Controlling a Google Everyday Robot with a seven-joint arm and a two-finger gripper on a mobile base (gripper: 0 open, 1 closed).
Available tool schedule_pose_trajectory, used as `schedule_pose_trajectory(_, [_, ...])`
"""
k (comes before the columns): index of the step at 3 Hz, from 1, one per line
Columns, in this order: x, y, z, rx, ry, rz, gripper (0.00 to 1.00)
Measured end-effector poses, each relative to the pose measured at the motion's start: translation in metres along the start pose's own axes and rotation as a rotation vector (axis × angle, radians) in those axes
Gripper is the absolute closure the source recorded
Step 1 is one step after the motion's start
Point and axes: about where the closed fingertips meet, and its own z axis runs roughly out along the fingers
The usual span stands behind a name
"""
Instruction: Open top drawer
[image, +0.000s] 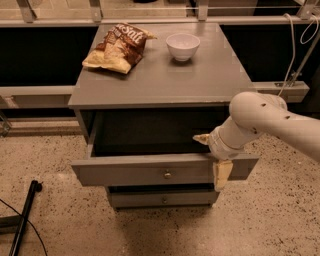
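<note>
- The top drawer (145, 172) stands well out past the front edge of the tabletop (200, 85), its dark inside showing, so the task looks all but done.
- Its brass knob (167, 174) sits untouched at mid-panel; the pull is coming from the panel's rim instead.
- The end effector (214, 159) is below the front right corner of the tabletop, open and straddling the drawer's front panel at its right end: one finger (202, 138) inside, the other (222, 175) hanging down the outer face.
- That straddle lets it haul the panel without pinching a tiny knob.
- The white arm (270, 122) reaches in from the right, clear of the drawer's path.
- A chip bag (119, 47) lies near the back left corner and a white bowl (182, 46) near the back edge, both out of play.
</note>
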Motion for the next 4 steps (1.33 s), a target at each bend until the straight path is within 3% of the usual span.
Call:
schedule_pose_trajectory(1, [0.000, 0.000, 0.000, 0.000, 0.000, 0.000, 0.00])
schedule_pose_trajectory(2, [-0.016, -0.007, -0.015, -0.029, 0.039, -0.033, 0.00])
schedule_pose_trajectory(3, [-0.033, -0.020, -0.036, -0.048, 0.072, -0.067, 0.10])
schedule_pose_trajectory(4, [-0.042, -0.036, -0.057, -0.058, 0.078, -0.089, 0.33])
